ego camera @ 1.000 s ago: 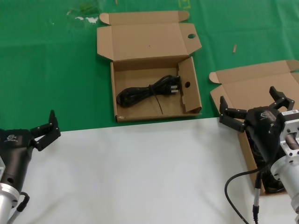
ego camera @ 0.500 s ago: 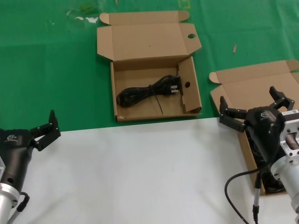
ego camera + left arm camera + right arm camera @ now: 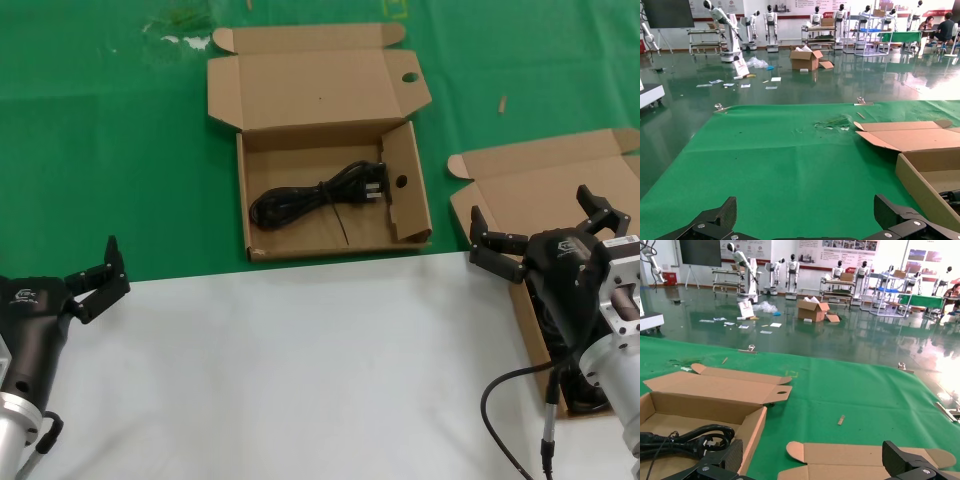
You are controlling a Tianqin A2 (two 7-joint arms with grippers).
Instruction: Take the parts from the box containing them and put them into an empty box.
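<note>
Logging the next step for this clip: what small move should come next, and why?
Probably lower the right tool into the plain box beneath it. It hangs open above that box, holding nothing, and dark cables show inside beside the arm. The holed box already holds one cable. The left tool is open at the table's near left.

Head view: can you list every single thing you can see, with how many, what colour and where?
box with round holes: one, brown, lid open, on the green cloth, middle back.
power cable: one bundle, black, lying inside the box with round holes.
box without holes: one, brown, lid open, on the right, partly hidden by the right arm; something dark shows inside, too hidden to name.
green cloth: one, covering the far part of the table.
white surface: one, covering the near part.
small scraps: a few, pale, on the green cloth at the back.
left pincer: one, black, open, near left.
right pincer: one, black, open, over the box without holes.
</note>
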